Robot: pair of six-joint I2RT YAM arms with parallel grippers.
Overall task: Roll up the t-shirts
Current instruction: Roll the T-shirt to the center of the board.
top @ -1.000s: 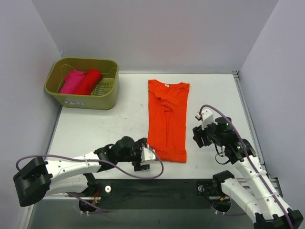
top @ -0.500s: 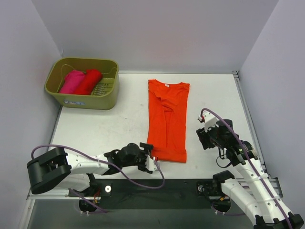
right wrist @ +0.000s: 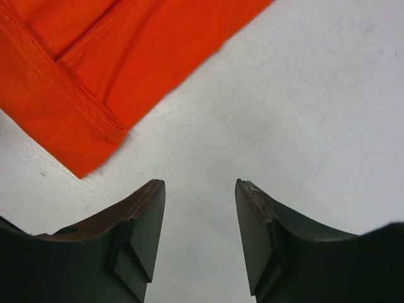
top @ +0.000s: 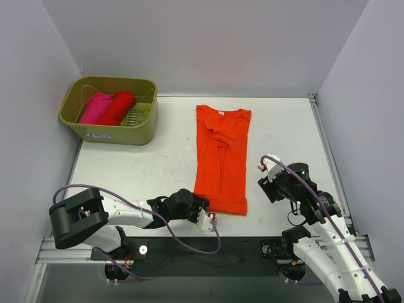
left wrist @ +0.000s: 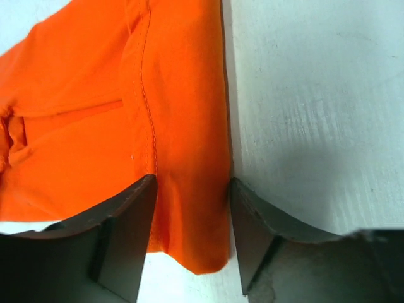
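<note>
**Taking hold of the near hem, before any rolling**

At the near edge of the desk [top: 145,170] the left claw sits low at the hem of the orange-red t-shirt [top: 221,158]. The shirt lies flat and folded into a long narrow strip, hem toward the arms and collar toward the far wall.

The left claw [left wrist: 192,189] stands astride the left hem corner. Its jaws are partly apart with the stitched edge lying flat between them, and the cloth does not look pinched yet. The right claw [right wrist: 201,186] is also moderately wide and holds nothing. It hovers over bare desk just beside the right hem corner, with no cloth between its jaws.

Farther off, at the far left, an olive-green basket [top: 113,134] holds the deeper red t-shirt [top: 118,107] and the magenta pink t-shirt [top: 95,107]. They lie side by side as compact bundles, apparently rolled.

Judged from this layout, the step in hand is gripping the hem of the last unrolled shirt, and no turn of the roll has begun.

The next move appears to call for three things:
- the left claw nips its corner firmly;
- the right claw shifts inward over the other corner and takes it;
- both then lift slightly and turn the hem over toward the collar at an even pace.

If only one corner is held, the roll is likely to skew into a cone.
</note>
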